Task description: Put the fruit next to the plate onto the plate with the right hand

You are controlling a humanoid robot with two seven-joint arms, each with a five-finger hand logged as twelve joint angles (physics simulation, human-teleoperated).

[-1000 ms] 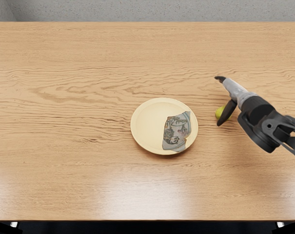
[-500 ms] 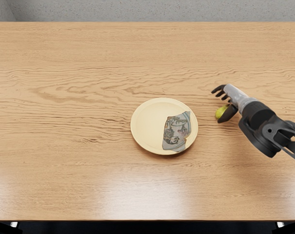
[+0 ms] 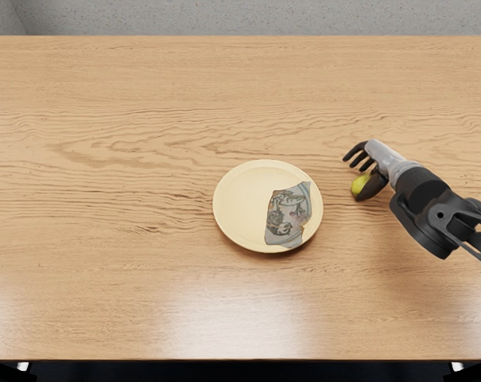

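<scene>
We see the right hand [image 3: 370, 164] loosely open over the yellow-green fruit [image 3: 357, 184], its thumb beside it, not clasping; the fruit lies on the worktop [image 3: 145, 111], right of the plate [image 3: 225, 191].

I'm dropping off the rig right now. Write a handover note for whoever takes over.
Left hand: not in view.
Right hand: at the fruit; whether it has a grip cannot be told from this view.
Fruit: small, yellow-green, on the table, to the right of the plate and apart from it.
Plate: mid-table, no fruit on it.
Done: the hand has reached the fruit.
Left: confirm the grasp, lift, carry it leftward, set it on the plate.
</scene>
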